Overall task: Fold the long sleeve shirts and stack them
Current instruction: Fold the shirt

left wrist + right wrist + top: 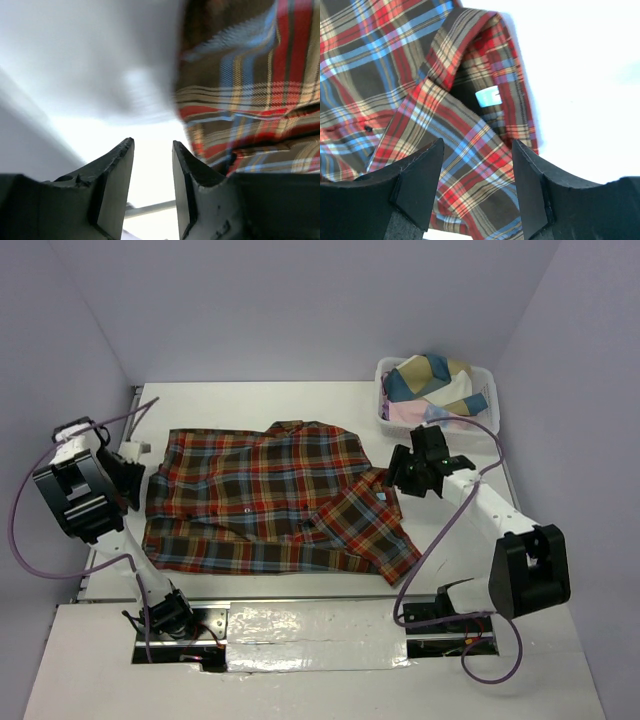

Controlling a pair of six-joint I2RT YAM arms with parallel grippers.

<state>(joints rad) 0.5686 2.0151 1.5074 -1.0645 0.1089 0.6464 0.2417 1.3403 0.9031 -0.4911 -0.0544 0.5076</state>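
Starting at the left gripper [152, 145]: parted by a narrow gap, clamping nothing, with white table [230, 400] and a grey bar showing between the dark fingers [117, 170]. Moving just off the 9 o'clock edge of the long sleeve shirt [260, 500]. In the left wrist view, plaid cloth from 1 to 3 o'clock, close beside the right-hand finger; touching or not, cannot tell.

On to the right gripper [477, 145]: spread wide, holding nothing. Poised at the 3 o'clock edge of the shirt, pointing toward 9 o'clock in the top view. Under and beyond its fingertips, a turned-over plaid edge with a small pale-blue label [487, 96] at 12 o'clock from the gap. Bare white table at 1 to 3 o'clock in that wrist view.

Outward to the shirt itself: spread flat at the middle of the table, in red-orange, dark brown and blue plaid, lying lengthwise from 9 to 3 o'clock. One sleeve [375, 530] folded over the body and running toward 5 o'clock, its end just past the near hem.

Farther out, at 1 o'clock on the table: a white basket [384, 408], apart from the shirt, filled with crumpled fabrics [430, 380] in blue, beige and pink.
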